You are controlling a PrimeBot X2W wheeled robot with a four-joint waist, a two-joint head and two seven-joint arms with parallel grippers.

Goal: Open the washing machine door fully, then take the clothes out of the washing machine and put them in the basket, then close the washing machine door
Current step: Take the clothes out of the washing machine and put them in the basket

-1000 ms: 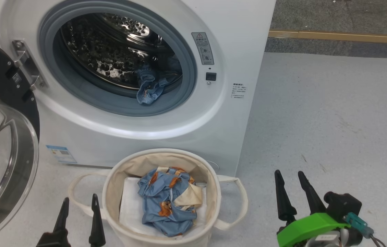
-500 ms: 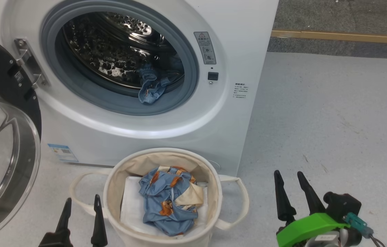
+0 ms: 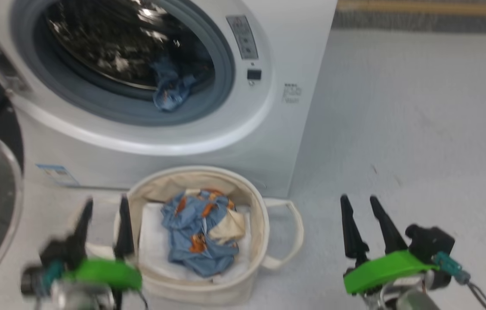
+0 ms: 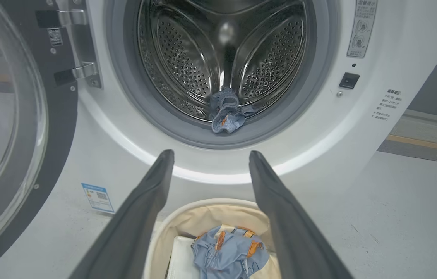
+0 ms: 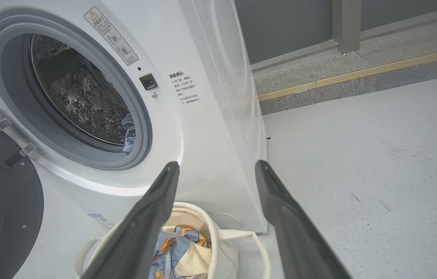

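We find the left tool (image 3: 106,199) and right tool (image 3: 359,198) both spread wide, holding nothing. One of the clothes (image 4: 226,116) lies beyond the basket (image 3: 199,171), over the drum lip (image 4: 222,135), apparently hanging lengthwise downward. The left tool, just left of the basket, sits nearer; the right stands well right of it.

Left hand (image 3: 106,199) fingers apart, empty, right hand (image 3: 359,198) fingers apart, empty

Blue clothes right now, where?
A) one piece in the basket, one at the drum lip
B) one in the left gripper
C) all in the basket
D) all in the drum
A: one blue garment lies in the basket, and another blue piece sits at the front lip of the washing machine drum.
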